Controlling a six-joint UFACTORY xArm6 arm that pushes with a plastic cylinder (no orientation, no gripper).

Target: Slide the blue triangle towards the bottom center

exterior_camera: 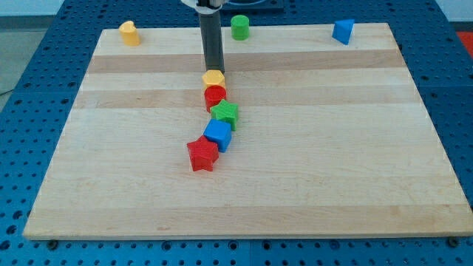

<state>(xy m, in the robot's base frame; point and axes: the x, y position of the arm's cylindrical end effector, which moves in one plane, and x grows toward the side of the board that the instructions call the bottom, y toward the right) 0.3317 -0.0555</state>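
The blue triangle [342, 32] sits near the board's top right corner. My tip [213, 69] is at the top centre, far to the left of the triangle, right above a yellow hexagon [213, 77]. Below the hexagon runs a touching chain: a red round block [215, 95], a green star [225, 113], a blue cube [218, 135] and a red star [202, 154].
A yellow block [129, 33] sits near the top left corner. A green cylinder [239, 27] stands at the top edge, just right of the rod. The wooden board [332, 162] lies on a blue perforated table.
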